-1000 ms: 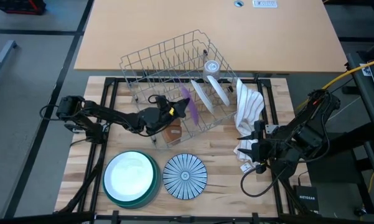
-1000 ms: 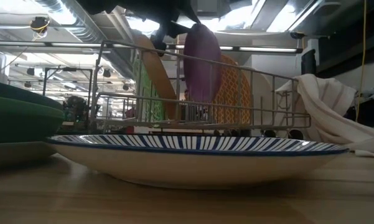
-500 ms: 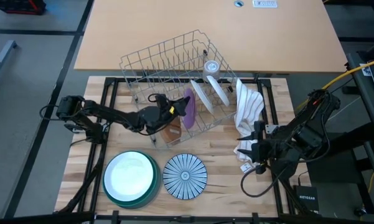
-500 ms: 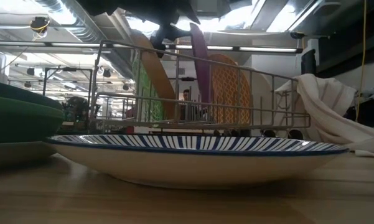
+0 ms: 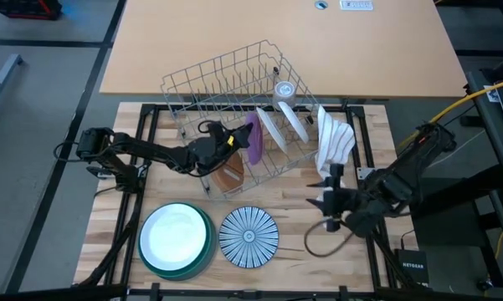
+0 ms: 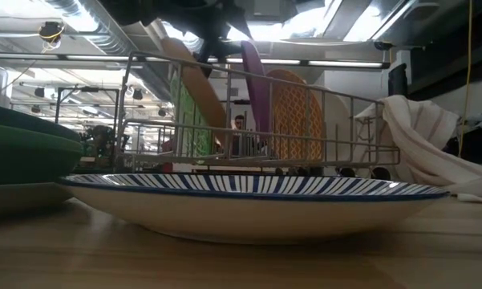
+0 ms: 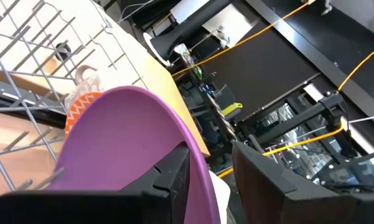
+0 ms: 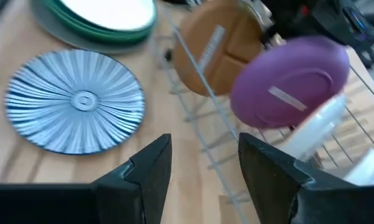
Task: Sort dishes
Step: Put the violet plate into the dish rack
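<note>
My left gripper (image 5: 237, 143) reaches over the near side of the grey wire rack (image 5: 222, 88) and is shut on a small purple plate (image 5: 253, 138), which also shows in the left wrist view (image 7: 124, 143). A brown plate (image 5: 229, 172), a clear green one (image 6: 191, 128) and an orange-patterned one (image 6: 297, 112) stand on edge between the rack's wires, with two white plates (image 5: 284, 125) farther right. A blue-striped plate (image 5: 248, 237) and a white-on-green stack (image 5: 176, 238) lie on the table near the front. My right gripper (image 5: 330, 203) is open and empty beside the cloth. My left gripper pinches the purple plate's rim (image 7: 198, 163) between its two fingers, coming roughly level from the table's left. The plate stands on edge, nearly upright, its top (image 6: 249, 48) above the rack's upper wire. Its lower part is among the wires; whether it rests there I cannot tell.
A white striped cloth (image 5: 333, 146) hangs over the rack's right end and lies on the table. The rack sits half on the far tan tabletop (image 5: 192, 42). Bare wood (image 5: 301, 251) shows between the blue-striped plate and my right gripper.
My left gripper has moved a little toward the far edge and turned, so the purple plate, face-on to the low view before, now stands edge-on to it. My right gripper has moved toward the table's left.
</note>
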`<action>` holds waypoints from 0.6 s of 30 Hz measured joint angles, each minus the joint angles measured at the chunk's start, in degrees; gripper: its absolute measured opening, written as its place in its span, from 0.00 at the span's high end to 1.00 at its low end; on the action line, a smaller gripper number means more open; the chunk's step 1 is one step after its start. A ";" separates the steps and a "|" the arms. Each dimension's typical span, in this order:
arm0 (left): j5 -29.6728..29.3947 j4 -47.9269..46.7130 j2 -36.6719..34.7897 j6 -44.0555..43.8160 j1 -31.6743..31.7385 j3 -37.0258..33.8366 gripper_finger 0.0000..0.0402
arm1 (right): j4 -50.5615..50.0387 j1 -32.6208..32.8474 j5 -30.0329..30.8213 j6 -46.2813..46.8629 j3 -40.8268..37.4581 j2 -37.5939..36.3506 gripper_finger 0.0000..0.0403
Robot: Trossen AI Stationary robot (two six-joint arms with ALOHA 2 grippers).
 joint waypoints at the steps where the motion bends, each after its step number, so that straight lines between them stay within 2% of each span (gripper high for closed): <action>1: 0.02 0.04 0.00 -0.06 -0.06 0.00 0.72 | 0.00 -1.11 0.02 0.27 -0.42 0.00 0.53; 5: 0.09 0.06 0.00 1.16 -0.06 0.00 0.72 | 1.52 -6.22 0.24 -0.08 -1.67 0.00 0.53; 8: 0.11 0.09 0.00 1.35 -0.06 0.00 0.72 | 5.90 -10.85 -0.64 -4.56 -2.34 0.00 0.53; 14: 0.15 0.15 0.00 2.77 -0.44 0.00 0.72 | 20.33 -20.43 -11.38 -18.00 -2.41 0.35 0.53; 18: 0.15 0.20 0.00 5.68 -1.05 0.00 0.72 | 29.63 -26.38 -17.48 -21.50 -2.39 1.26 0.53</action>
